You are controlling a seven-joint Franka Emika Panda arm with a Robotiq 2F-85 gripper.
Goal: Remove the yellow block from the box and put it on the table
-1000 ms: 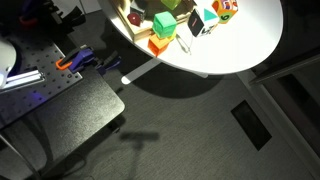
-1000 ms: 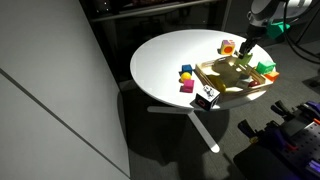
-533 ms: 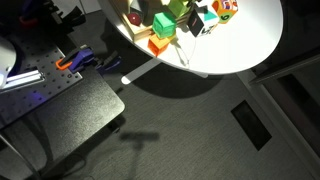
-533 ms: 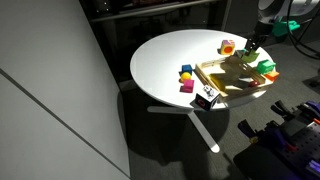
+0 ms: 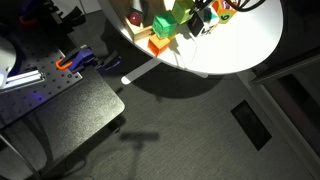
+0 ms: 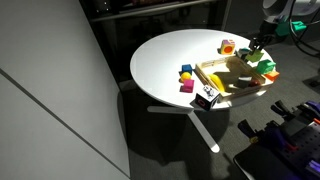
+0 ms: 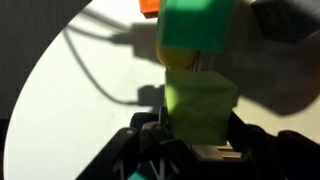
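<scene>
In the wrist view the pale yellow-lime block [image 7: 200,108] sits between my gripper's [image 7: 198,140] two dark fingers, which press against both its sides. A brighter green cube [image 7: 198,25] lies just beyond it, with an orange block [image 7: 150,6] at the top edge. In an exterior view my gripper [image 6: 255,52] reaches down at the far end of the light-wood box [image 6: 222,84] on the round white table [image 6: 165,55]. The block itself is small but can be made out there. In an exterior view the gripper [image 5: 205,14] is over the box [image 5: 130,20].
A green cube [image 6: 266,67] lies just outside the box and an orange block [image 6: 228,46] lies on the table behind it. Blue, yellow and magenta blocks [image 6: 186,78] and a black-and-white block [image 6: 205,98] sit near the box's front. The table edge is close by.
My gripper has shifted towards the far end of the box and come slightly higher. The blocks on the table have not moved.
</scene>
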